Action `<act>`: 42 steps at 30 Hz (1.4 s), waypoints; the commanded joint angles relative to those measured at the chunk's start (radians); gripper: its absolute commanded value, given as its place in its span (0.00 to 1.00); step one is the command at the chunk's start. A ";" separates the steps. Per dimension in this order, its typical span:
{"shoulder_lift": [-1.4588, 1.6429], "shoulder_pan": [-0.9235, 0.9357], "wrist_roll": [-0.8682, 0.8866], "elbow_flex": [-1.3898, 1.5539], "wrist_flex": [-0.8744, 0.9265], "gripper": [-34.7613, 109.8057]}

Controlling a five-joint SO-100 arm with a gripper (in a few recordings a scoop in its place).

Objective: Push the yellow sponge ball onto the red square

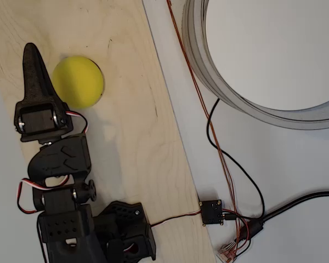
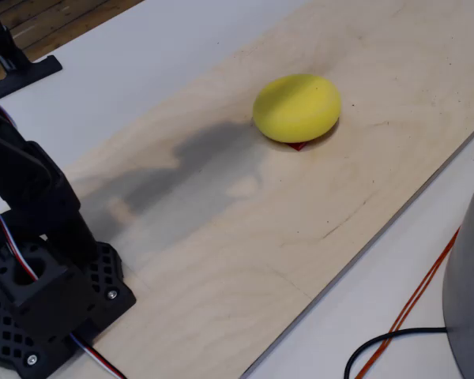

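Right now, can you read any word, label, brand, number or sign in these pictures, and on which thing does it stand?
There is no readable text.
The small black circuit board by the wires: any markings are too small to read.
The yellow sponge ball, the wooden board and the black arm: plain, without print.

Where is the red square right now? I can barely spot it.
In the fixed view, the flat orange-red square patch peeks out beneath the near edge of the round yellow foam ball, on the pale plywood board.

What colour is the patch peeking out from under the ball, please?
Red, best seen in the fixed view: the patch shows beneath the yellow ball.
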 commanded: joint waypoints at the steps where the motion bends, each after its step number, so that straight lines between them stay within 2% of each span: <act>1: 0.018 0.031 -0.003 -0.037 -0.003 0.24; 2: 0.021 0.029 0.003 -0.029 -0.011 0.24; 3: 0.026 0.018 -0.028 -0.017 -0.021 0.31; 4: 0.028 0.000 -0.078 -0.008 -0.026 0.43; 5: 0.028 -0.020 -0.109 0.000 -0.026 0.49; 7: 0.046 -0.035 -0.117 0.032 -0.026 0.52; 15: 0.061 -0.043 -0.110 0.043 -0.044 0.52; 16: 0.064 -0.040 -0.087 0.049 -0.060 0.49; 19: 0.067 -0.023 -0.035 0.037 -0.107 0.25; 29: -0.015 0.040 -0.018 0.048 -0.101 0.24; 31: -0.011 0.041 0.017 0.086 -0.137 0.28; 32: 0.002 0.020 -0.041 0.121 -0.172 0.42; 33: 0.005 -0.005 -0.094 0.138 -0.189 0.51; 36: 0.052 -0.031 -0.109 0.193 -0.213 0.55; 42: 0.101 -0.040 -0.146 0.193 -0.216 0.54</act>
